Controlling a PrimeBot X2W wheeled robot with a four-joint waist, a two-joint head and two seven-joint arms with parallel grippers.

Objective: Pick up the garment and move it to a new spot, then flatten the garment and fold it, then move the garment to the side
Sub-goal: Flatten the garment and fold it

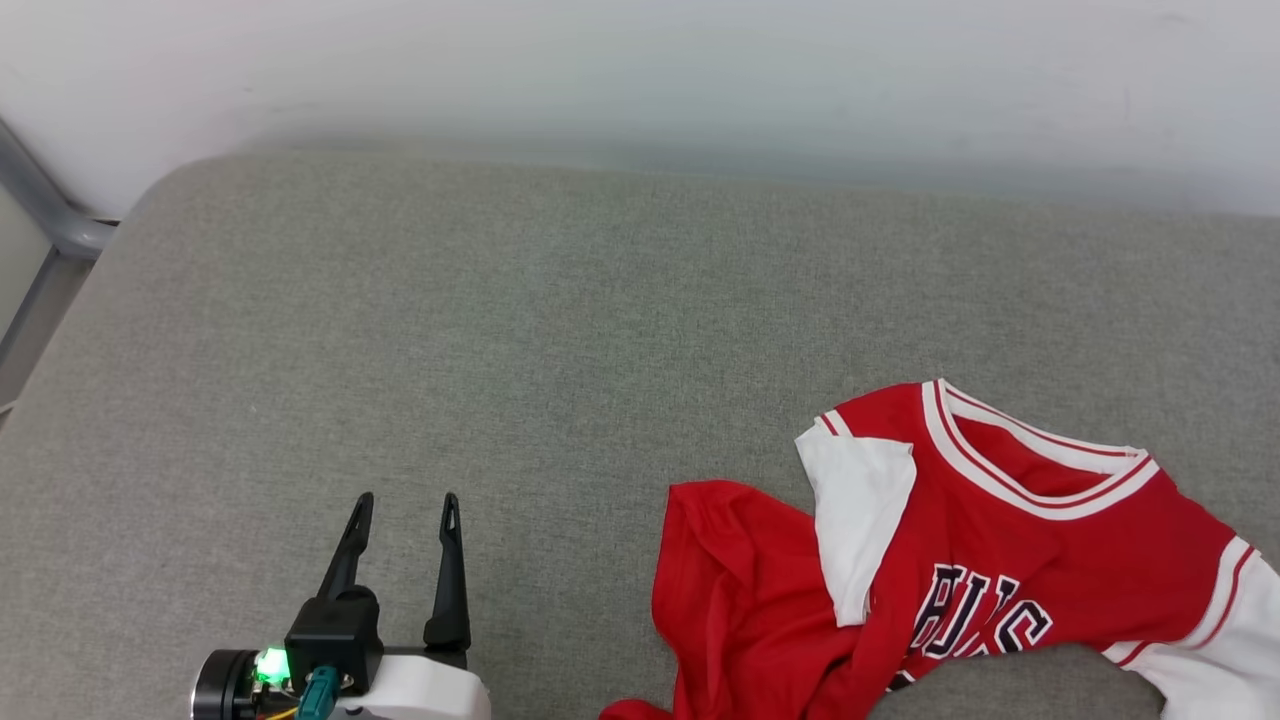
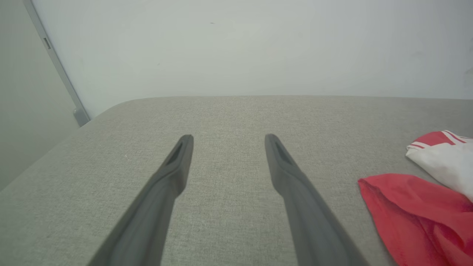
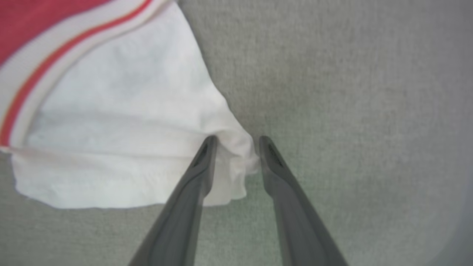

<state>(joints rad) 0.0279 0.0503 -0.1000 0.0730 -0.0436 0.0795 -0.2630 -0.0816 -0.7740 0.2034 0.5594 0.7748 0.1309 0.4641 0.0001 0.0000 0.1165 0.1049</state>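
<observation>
The garment, a red jersey with white sleeves, a striped collar and black letters, lies crumpled at the lower right of a grey cushion. My left gripper hovers open and empty to the left of the jersey, clear of it. From the left wrist, the left gripper points at bare cushion, with the garment off to the right. My right gripper is down at a white sleeve of the garment. Its fingers are partly closed, and a bunched sleeve edge sits between the tips.
A pale wall runs along the cushion's far edge. A grey metal frame stands past the rounded far-left corner. The cushion's left and middle are bare fabric.
</observation>
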